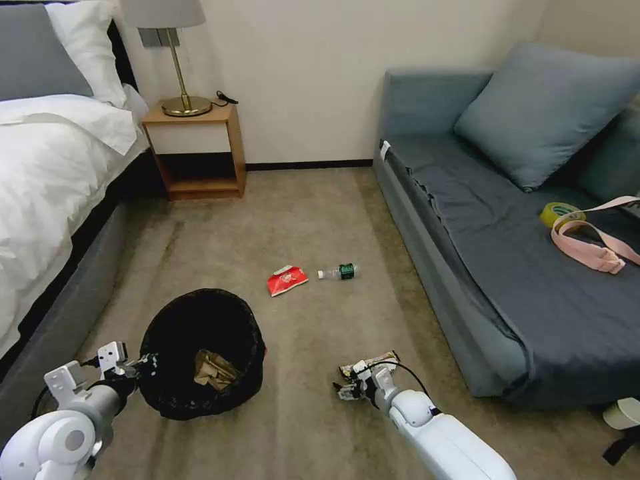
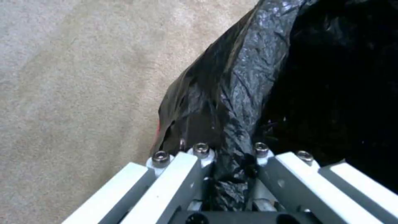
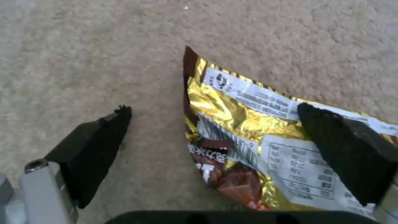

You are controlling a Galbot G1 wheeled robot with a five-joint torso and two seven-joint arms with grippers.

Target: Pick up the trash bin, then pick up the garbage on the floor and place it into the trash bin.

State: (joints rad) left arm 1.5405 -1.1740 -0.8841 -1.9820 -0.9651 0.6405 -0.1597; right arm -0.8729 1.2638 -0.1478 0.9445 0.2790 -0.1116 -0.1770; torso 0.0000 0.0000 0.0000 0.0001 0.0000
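The bin (image 1: pixel 200 353) is held at its near-left rim by the left gripper (image 1: pixel 143 365); in the left wrist view the jaws are seen pressed onto a fold of the black liner (image 2: pixel 232 124). Brown paper (image 1: pixel 215 370) already lies inside.

The right gripper (image 1: pixel 351 387) is lowered to the carpet (image 1: pixel 300 220) near the sofa's (image 1: pixel 467 220) front edge, jaws spread. In the right wrist view the gold wrapper (image 3: pixel 248 137) is seen lying flat between the pads: one pad (image 3: pixel 352 149) sits over the wrapper's edge, the other (image 3: pixel 95 146) stands off it on bare carpet. The wrapper's long axis appears to run slantwise across the jaw gap, so the closing stroke would meet it near one end.

The red packet (image 1: pixel 287 280) and bottle (image 1: pixel 340 271) lie further off, mid-carpet, nearer the right arm.
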